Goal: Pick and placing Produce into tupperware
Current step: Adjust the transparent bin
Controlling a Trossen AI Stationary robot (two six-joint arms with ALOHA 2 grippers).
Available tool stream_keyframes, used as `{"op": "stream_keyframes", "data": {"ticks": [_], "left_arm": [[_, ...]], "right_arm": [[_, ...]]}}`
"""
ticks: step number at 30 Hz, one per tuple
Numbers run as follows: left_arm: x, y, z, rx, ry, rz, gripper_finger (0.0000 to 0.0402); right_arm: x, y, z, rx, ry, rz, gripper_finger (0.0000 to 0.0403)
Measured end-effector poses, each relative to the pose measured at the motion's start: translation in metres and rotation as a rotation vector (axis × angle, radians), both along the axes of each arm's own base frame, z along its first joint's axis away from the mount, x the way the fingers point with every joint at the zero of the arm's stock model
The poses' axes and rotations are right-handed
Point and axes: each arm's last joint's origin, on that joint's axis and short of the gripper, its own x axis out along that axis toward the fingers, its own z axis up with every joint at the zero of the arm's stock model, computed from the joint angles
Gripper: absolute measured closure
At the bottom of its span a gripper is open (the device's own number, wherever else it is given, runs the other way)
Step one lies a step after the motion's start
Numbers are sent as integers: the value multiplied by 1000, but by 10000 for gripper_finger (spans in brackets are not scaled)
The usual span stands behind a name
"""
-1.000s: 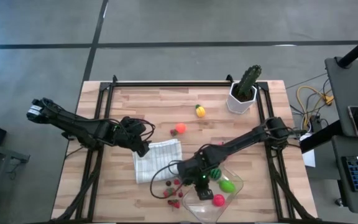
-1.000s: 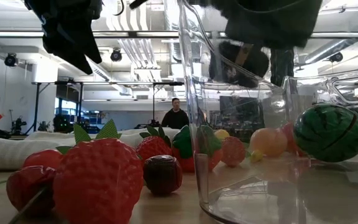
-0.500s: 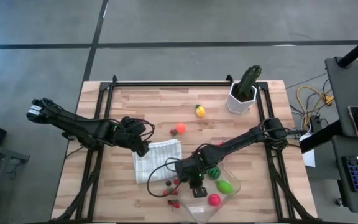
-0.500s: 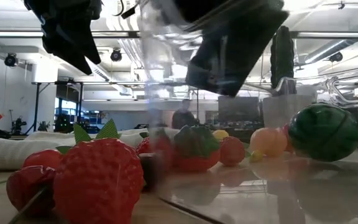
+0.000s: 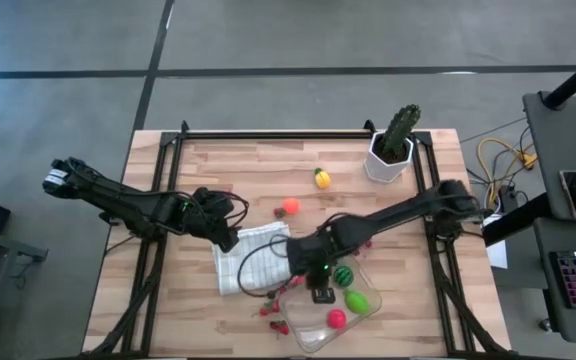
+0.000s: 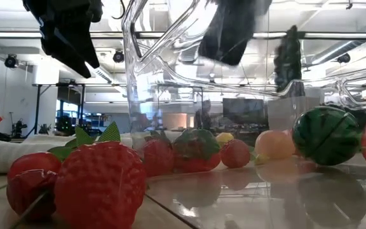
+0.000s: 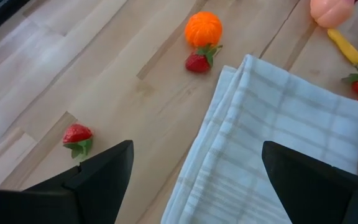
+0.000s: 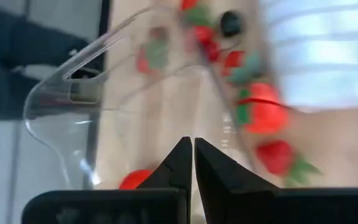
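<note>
The clear tupperware (image 5: 318, 332) lies near the table's near edge. It holds a toy watermelon (image 5: 343, 275), a green piece (image 5: 358, 300) and a pink one (image 5: 336, 318). Several red strawberries (image 5: 276, 305) lie on the wood beside its left side, large in the low view (image 6: 100, 184). An orange piece (image 5: 290, 207) and a yellow one (image 5: 321, 178) lie farther back. My right gripper (image 5: 315, 285) is shut on nothing, above the inside of the tupperware. My left gripper (image 5: 226, 232) hangs open over the left edge of the folded cloth (image 5: 253, 255) and touches nothing. My right gripper (image 8: 193, 146) is apart from the tupperware's thin clear side wall (image 8: 199, 99) at the side toward the cloth. The fingers come from above, pointing down. The low view shows the wall (image 6: 132, 95) standing upright and the floor low over the wood.
A cactus in a white pot (image 5: 393, 140) stands at the far right corner. In the left wrist view an orange toy (image 7: 202, 28) and two strawberries (image 7: 76, 134) lie on the wood beside the cloth (image 7: 272, 137). Black rails edge the table. A person stands far behind.
My right gripper has moved toward the table's far edge and a little left, staying shut. The tupperware has slid and turned with it toward the cloth and the strawberries. The fruit inside has shifted across its floor.
</note>
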Motion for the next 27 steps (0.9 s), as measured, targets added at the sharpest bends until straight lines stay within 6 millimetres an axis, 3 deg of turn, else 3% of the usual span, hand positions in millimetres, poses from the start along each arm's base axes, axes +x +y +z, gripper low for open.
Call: {"op": "stream_keyframes", "data": {"ticks": [4, 8, 11, 19, 27], "left_arm": [[1, 0, 1, -7, -12, 1, 61], [1, 0, 1, -7, -16, 1, 61], [1, 0, 1, -9, -18, 2, 61], [2, 0, 1, -6, -29, 6, 61], [3, 0, 2, 7, -39, 15, 61]], "right_arm": [[-9, -28, 8, -127, 47, -166, 390], [-11, -57, -13, -153, 164, -274, 390], [-14, -67, -31, -164, 234, -303, 390], [-40, -60, -50, -212, 430, -241, 390], [-55, -36, -48, -193, 518, -139, 390]]}}
